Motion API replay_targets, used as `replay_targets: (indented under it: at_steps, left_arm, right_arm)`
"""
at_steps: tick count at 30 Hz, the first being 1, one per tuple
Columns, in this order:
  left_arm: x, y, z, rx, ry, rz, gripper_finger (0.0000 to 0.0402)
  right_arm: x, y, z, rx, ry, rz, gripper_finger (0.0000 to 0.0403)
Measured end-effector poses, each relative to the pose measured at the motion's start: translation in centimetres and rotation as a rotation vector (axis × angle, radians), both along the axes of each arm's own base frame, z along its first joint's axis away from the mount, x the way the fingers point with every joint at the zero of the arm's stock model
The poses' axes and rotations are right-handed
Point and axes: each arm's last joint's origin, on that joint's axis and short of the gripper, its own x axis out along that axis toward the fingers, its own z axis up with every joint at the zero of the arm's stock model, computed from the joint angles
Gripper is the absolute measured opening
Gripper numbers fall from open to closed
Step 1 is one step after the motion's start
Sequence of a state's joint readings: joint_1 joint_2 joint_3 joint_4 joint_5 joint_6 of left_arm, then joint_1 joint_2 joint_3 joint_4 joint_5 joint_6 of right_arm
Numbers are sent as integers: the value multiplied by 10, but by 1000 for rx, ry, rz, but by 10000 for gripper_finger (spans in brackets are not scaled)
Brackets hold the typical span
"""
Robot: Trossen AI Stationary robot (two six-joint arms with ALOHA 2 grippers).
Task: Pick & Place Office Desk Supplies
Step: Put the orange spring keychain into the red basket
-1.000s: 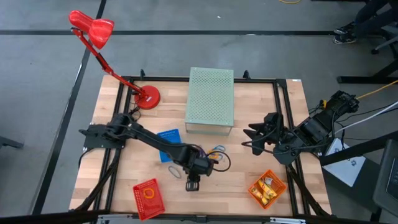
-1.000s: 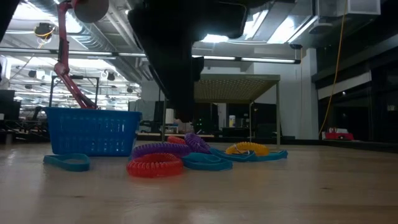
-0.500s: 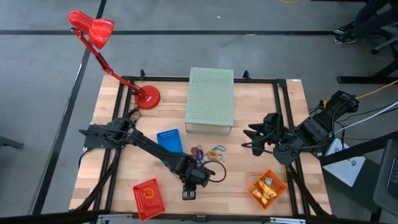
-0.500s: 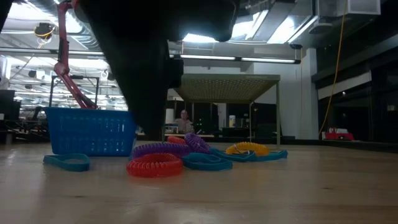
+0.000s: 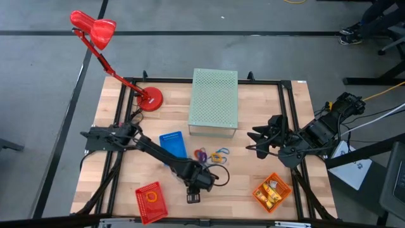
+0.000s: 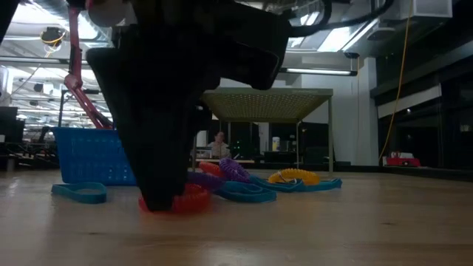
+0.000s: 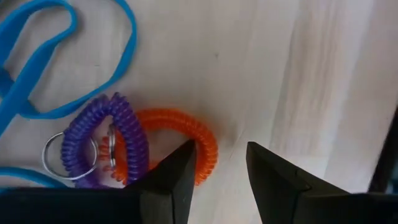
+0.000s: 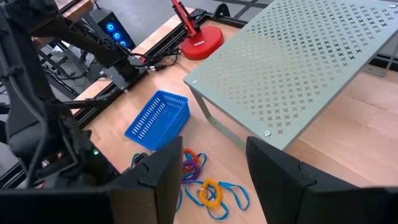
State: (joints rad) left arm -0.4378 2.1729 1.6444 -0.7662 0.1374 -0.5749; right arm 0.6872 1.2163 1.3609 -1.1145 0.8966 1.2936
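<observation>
Orange coils of a spiral loop (image 7: 186,140) are lying on the wooden counter (image 5: 253,164), touching a purple spiral loop (image 7: 115,140) with a metal ring, beside thin blue loops (image 7: 68,62). The left hand (image 7: 221,165) is hovering low over the orange loop's edge with its fingers parted and nothing between them; one fingertip (image 7: 180,162) is overlapping the coil, the other is over bare wood. From the low view, that hand (image 6: 166,148) is reaching down to the counter at a red-orange coil (image 6: 188,199), with a yellow coil (image 6: 294,176) farther back. From above, the cluster of loops (image 5: 212,155) is sitting right of the blue basket (image 5: 172,144) and in front of the pale green perforated box (image 5: 214,101). The right hand (image 5: 253,140) is waiting well apart near the counter's right side, fingers spread and empty, well back from the orange basket (image 5: 272,191).
</observation>
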Motion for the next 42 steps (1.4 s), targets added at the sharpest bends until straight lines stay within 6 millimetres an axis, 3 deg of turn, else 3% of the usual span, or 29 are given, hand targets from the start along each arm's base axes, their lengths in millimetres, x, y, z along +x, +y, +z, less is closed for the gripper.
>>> replay_targets:
  at_steps: [8,15,20,23,34,38,42]
  left_arm:
    - [1,5,-1,55,-6,84,125]
    - [3,12,-2,23,21,74,15]
    - [11,26,-2,-64,33,70,11]
    - [23,34,6,-163,-49,61,5]
    - [61,80,88,-690,-510,-106,3]
    - [57,94,123,-719,-640,-117,2]
    - [42,100,144,-674,-648,-105,3]
  right_arm:
    - [0,0,0,-10,5,6,178]
    - [0,0,0,-16,7,9,178]
    - [0,0,0,-17,6,9,178]
    - [0,0,0,-18,6,8,178]
    - [0,0,0,-14,3,11,178]
    - [0,0,0,-15,3,13,178]
    - [0,0,0,-19,5,15,178]
